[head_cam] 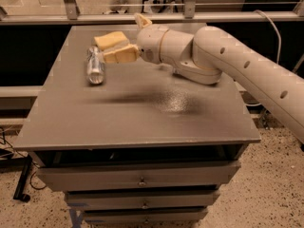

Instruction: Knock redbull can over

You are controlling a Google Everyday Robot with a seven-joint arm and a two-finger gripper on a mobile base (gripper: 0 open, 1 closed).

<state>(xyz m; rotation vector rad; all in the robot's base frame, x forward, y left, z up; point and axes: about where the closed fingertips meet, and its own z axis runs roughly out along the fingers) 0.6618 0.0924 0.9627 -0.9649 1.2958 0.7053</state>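
Silver redbull can flat on table, jaws parted just beside

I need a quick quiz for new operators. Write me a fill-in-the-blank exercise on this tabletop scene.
1. The redbull can lies on its ____ on the table.
2. The gripper is near the end of the can that is ____ from the camera.
3. Under the tabletop, the front of the cabinet shows a stack of ____.

Missing words: side; farther; drawers.
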